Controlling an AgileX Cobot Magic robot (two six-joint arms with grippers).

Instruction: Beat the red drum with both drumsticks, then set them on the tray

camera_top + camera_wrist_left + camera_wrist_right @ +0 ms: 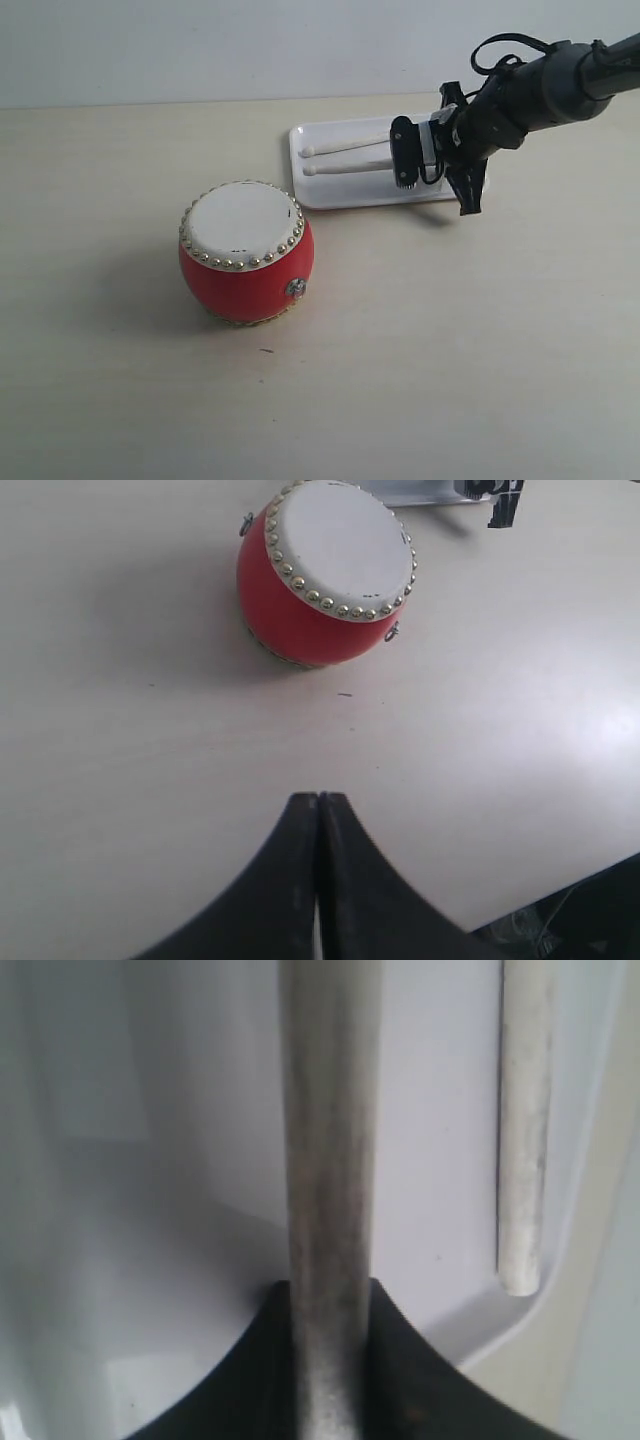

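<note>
Your right gripper (328,1285) is clamped on one of the two drumsticks: the right wrist view shows the held stick (330,1110) running straight between the two dark fingers (265,1360). It is low over the single white tray (150,1160), but you cannot tell from these views whether it touches the floor. The second stick (525,1110) lies free in the tray just beside the held one and parallel to it, close to the rim. From the exterior view both bead tips point toward the drum's side of the tray.

Your left gripper (318,800) has its fingers pressed together with nothing between them, above bare table (450,350) and well apart from the tray.

One red drum (247,255) stands upright on the table, near the tray but apart from it.
</note>
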